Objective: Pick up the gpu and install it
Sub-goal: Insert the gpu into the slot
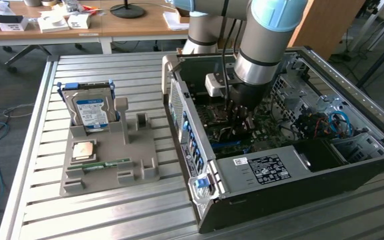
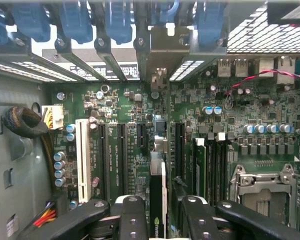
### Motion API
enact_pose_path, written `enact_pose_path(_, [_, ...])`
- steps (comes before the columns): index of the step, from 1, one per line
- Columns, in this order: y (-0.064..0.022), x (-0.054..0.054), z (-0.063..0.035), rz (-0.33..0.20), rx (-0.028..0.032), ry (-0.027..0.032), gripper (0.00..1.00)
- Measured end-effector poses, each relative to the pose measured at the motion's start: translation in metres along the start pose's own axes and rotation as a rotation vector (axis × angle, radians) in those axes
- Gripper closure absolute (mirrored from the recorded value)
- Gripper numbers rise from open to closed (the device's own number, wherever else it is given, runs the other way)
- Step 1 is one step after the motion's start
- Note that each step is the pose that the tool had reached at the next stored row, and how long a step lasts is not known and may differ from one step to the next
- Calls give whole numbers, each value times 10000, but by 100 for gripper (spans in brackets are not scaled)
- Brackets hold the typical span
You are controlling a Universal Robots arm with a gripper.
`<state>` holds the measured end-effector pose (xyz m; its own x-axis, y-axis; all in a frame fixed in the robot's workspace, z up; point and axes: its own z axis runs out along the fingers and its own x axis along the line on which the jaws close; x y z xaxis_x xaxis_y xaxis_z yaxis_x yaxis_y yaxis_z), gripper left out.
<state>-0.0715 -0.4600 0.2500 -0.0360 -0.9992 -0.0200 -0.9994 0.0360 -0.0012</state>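
The gpu (image 2: 158,187) stood edge-on in its motherboard (image 2: 130,125) slot inside the case (image 1: 199,165); the hand (image 2: 160,217) straddled it, fingers parted, apparently releasing. Judged best practice: seat squarely, withdraw straight.

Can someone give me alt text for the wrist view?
Looking down into an open PC case, the pincer straddles the gpu, a card standing on edge in a motherboard slot, its metal bracket running up to the rear slot openings. A white expansion slot and black ones lie beside it, with blue slot latches along the case edge and an empty CPU socket nearby.
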Motion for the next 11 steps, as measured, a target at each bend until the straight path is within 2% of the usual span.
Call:
enact_pose_path(5, [0,-4,-179,0,0,-1,66])
enact_pose_path(11, [-1,-9,-439,0,0,-1,66])
